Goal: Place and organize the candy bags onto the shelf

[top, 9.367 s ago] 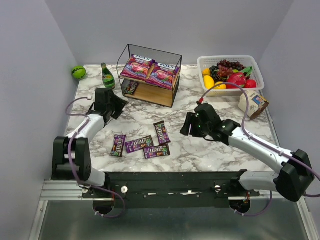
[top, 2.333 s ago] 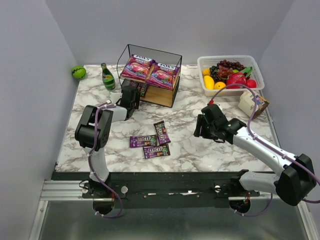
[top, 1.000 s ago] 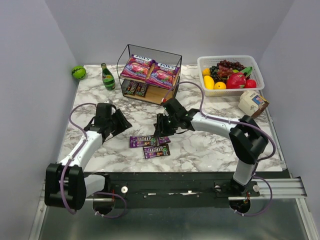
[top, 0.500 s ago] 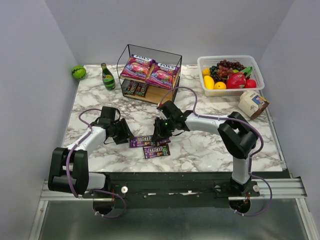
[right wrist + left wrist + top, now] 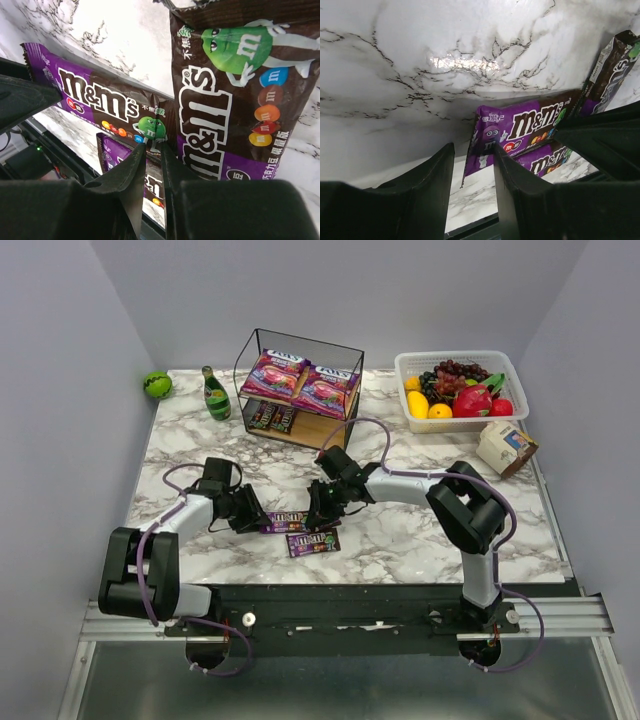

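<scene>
The shelf (image 5: 347, 390) stands at the back with two pink candy bags (image 5: 300, 382) on its top board and two M&M's packets (image 5: 271, 417) on the lower one. Three more packets lie on the marble in front. My left gripper (image 5: 258, 518) (image 5: 473, 148) is open, its jaws straddling the left end of the long purple packet (image 5: 288, 523) (image 5: 520, 127). My right gripper (image 5: 318, 512) (image 5: 154, 148) is pinched to a thin slit on the long edge of a brown packet (image 5: 235, 100). The third packet (image 5: 313, 542) lies just in front.
A green bottle (image 5: 214, 393) and a green ball (image 5: 156, 384) sit left of the shelf. A white fruit basket (image 5: 512, 370) and a beige carton (image 5: 505, 447) are at the back right. The two grippers are close together over the packets.
Left arm slid down and right to the long packet's end, its jaws narrowing. Right gripper moved left and down to the brown packet and closed on it.
</scene>
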`<state>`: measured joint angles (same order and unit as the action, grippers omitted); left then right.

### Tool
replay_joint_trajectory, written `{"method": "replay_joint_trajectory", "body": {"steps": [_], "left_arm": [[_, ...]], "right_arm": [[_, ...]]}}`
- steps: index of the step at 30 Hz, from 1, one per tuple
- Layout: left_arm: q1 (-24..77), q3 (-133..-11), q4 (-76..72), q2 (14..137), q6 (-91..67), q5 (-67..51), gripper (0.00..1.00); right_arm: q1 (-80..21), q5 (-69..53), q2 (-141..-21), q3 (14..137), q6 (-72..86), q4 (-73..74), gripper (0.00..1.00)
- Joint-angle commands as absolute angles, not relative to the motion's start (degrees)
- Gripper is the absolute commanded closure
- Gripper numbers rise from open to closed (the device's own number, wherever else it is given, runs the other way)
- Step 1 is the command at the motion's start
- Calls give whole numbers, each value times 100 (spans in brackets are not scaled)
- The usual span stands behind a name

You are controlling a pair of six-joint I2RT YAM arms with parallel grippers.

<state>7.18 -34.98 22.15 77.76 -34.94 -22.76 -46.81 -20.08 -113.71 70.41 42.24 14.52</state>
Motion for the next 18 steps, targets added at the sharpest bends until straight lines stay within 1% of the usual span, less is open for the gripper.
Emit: {"method": "replay_joint_trajectory", "body": {"steps": [1,8,14,16,17,18], "left_arm": [[642,-3384,1724,7892,-3594,-2724,56],[580,-3217,1134,8042,-3841,-3252,57],[510,-3269,1292,8042,-3692,-3419,72],[501,-3287,1362,8025,-3648,-3419,78],[492,-3287,1388,7998,-3639,-3419,82],[483,-3287,1397,7981,-3639,-3419,90]], "right_arm": [[-4702,-1459,-11610,7128,4061,1854,74],[-4693,-1336,-11672,7163,3867,1977,73],[-4702,-1266,-11698,7181,3876,2074,73],[-4693,-1239,-11698,7189,3876,2109,73],[-4693,-1196,-11681,7189,3885,2127,73],[-4693,-1169,-11628,7172,3902,2144,73]]}}
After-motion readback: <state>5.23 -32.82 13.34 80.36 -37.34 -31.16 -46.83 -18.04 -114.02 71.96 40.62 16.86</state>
